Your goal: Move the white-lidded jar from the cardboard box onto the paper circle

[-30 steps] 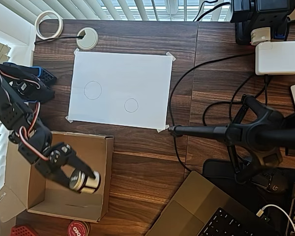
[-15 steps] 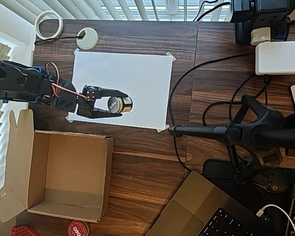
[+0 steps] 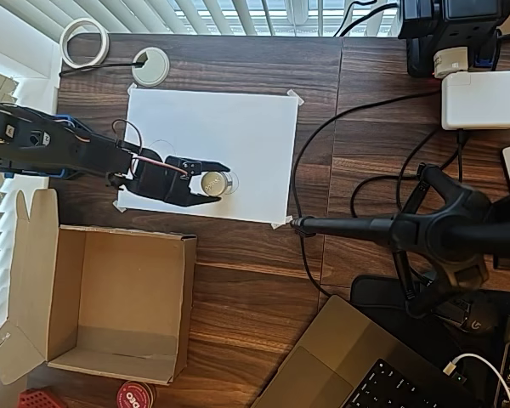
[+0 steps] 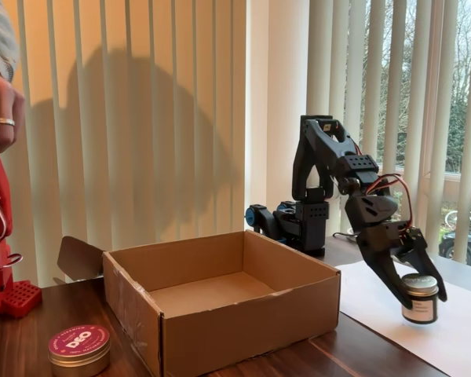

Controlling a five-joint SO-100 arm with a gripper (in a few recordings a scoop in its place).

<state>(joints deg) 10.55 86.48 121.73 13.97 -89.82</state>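
Dark wood tabletop is seen, with a taped white paper sheet (image 3: 208, 153) next to the empty cardboard box (image 3: 110, 302). The gripper (image 3: 224, 180) is closed around the white-lidded jar (image 3: 212, 182), which is held upright over the paper circle (image 3: 230, 181); whether it touches the paper cannot be told with certainty. If released while raised or off-centre, the jar may be tipped or left outside the outline.
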